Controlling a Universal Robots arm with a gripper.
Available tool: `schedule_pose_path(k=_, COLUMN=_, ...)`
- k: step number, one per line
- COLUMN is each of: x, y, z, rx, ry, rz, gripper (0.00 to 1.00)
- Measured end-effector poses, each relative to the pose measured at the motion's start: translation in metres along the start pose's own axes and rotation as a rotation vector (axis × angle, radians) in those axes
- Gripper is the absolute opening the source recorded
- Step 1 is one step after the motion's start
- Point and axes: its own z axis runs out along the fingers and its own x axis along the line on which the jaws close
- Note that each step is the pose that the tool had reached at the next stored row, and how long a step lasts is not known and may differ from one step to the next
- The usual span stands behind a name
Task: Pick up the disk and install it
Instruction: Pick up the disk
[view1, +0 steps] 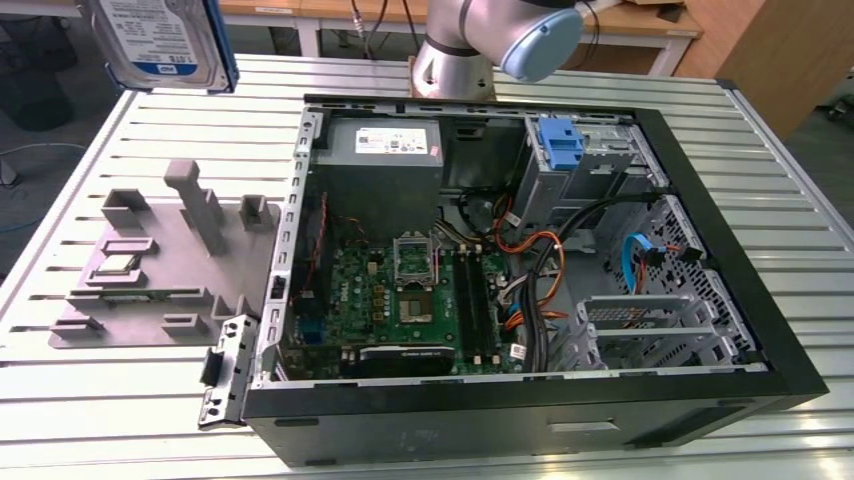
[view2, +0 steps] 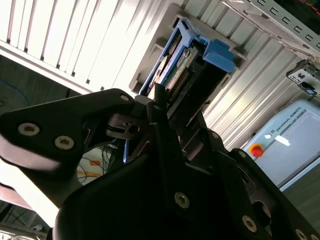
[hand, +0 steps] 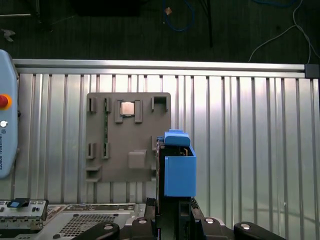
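The disk hangs high above the table at the exterior view's left, its white-and-blue label facing the camera and a blue rail along its edge. In both wrist views my gripper is shut on the disk, the black fingers clamping its lower end. Seen edge-on, the disk with its blue rail rises from the gripper. It is over the slatted table beside the grey fixture plate.
An open computer case lies on the table, with the motherboard, a grey power supply and a blue bracket in the drive bay. The grey fixture plate lies beside the case. A teach pendant lies beyond the table.
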Motion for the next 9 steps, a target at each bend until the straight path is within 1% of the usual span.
schedule_pose_path(k=9, x=-0.0002, y=-0.0173, z=-0.0008, rx=-0.0002, ry=0.0000, rz=0.000, gripper=0.35)
